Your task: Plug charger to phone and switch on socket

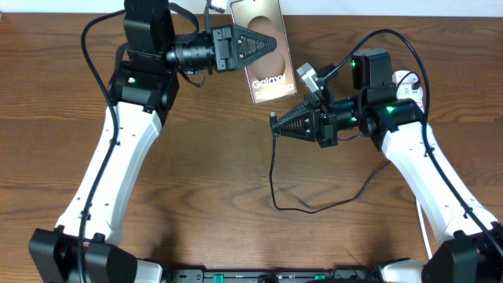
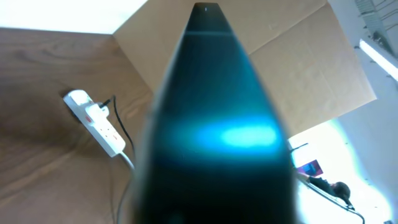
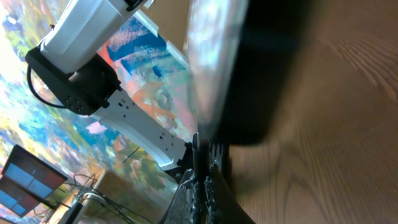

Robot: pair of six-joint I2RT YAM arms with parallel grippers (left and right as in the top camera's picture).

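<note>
The phone (image 1: 268, 55), bronze-brown with white "Galaxy" lettering, is at the back centre in the overhead view. My left gripper (image 1: 266, 42) is shut on it. In the left wrist view it fills the middle as a dark blurred shape (image 2: 211, 143). My right gripper (image 1: 277, 124) is shut on the charger plug tip (image 1: 272, 118), just below the phone's lower end. The thin black cable (image 1: 277, 189) hangs from the tip and loops right. In the right wrist view the plug (image 3: 198, 149) sticks up between the shut fingers (image 3: 202, 183), close under the blurred phone (image 3: 249, 74). The socket (image 2: 94, 119) lies on the table.
The white socket (image 1: 410, 85) lies at the right back, mostly hidden by my right arm. A cardboard wall (image 2: 298, 68) stands behind the table. The wooden table (image 1: 196, 181) spreads out in front.
</note>
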